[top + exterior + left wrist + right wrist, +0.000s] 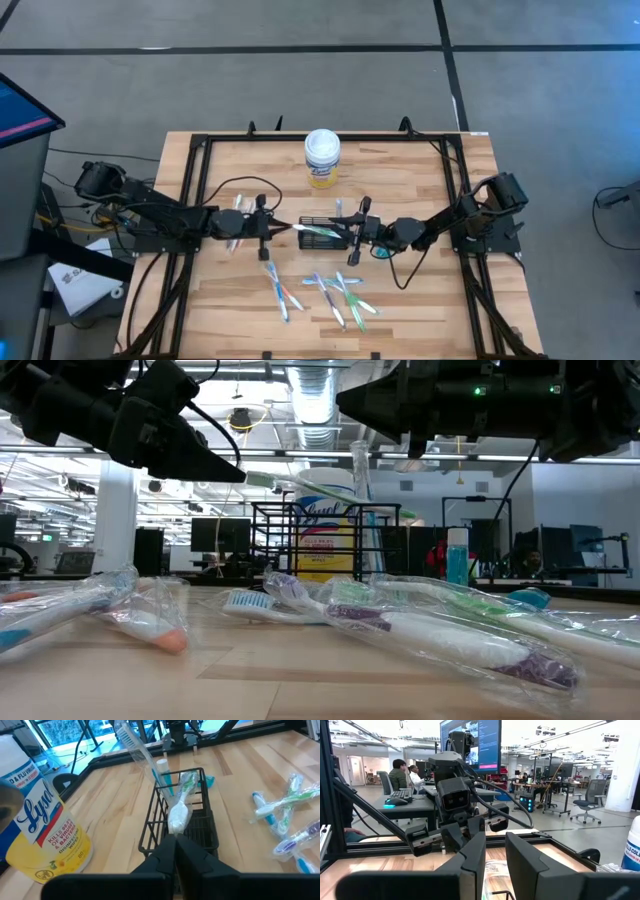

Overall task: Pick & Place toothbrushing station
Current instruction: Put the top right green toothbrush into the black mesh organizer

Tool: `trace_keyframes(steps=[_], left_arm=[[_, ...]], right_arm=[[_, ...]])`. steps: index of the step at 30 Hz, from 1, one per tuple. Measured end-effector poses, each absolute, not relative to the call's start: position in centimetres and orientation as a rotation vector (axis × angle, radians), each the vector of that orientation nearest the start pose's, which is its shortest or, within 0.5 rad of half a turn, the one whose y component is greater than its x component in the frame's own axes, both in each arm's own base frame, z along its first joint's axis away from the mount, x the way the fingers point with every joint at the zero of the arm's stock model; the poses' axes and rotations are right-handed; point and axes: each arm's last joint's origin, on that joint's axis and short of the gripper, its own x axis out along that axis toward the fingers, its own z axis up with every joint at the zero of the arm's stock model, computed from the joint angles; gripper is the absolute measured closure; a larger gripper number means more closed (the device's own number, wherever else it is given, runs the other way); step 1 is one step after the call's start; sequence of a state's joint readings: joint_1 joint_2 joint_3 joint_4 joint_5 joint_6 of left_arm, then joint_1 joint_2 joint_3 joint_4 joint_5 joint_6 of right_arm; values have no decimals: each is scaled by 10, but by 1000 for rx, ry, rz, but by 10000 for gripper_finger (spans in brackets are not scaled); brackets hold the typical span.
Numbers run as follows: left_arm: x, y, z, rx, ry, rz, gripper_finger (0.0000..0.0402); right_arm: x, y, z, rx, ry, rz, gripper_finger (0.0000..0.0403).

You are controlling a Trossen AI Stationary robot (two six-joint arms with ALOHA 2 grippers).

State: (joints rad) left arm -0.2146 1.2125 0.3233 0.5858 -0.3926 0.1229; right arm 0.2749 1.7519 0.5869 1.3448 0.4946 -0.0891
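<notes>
Left wrist view shows the left gripper (175, 851) pinched tight at one end of a wrapped toothbrush (179, 812) that reaches out over the holder (200, 827), mid-tabletop (420, 310) beside the canister (322, 158). Whether it grips the wrapper alone is unclear. The right gripper (495, 851), fingers narrowly apart and empty, hovers across the holder. A thin pinch could slip, or a bump could tip the light holder.

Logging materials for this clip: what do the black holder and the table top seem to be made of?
Wire-mesh holder: looks like thin metal wire with a matte black coating; open bars and a fine mesh floor show. Table top: pale wood, probably butcher-block, given its visible plank seams and grain; finish appears satin.
</notes>
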Motion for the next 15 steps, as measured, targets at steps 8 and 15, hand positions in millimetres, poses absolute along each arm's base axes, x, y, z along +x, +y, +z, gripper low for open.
trace_keyframes(steps=[8,15], left_arm=[[212,-35,179,216,261,166,401],[208,-34,191,239,207,169,401]], right_arm=[[304,71,175,-33,-127,-226,337],[304,71,176,-32,-130,-227,337]])
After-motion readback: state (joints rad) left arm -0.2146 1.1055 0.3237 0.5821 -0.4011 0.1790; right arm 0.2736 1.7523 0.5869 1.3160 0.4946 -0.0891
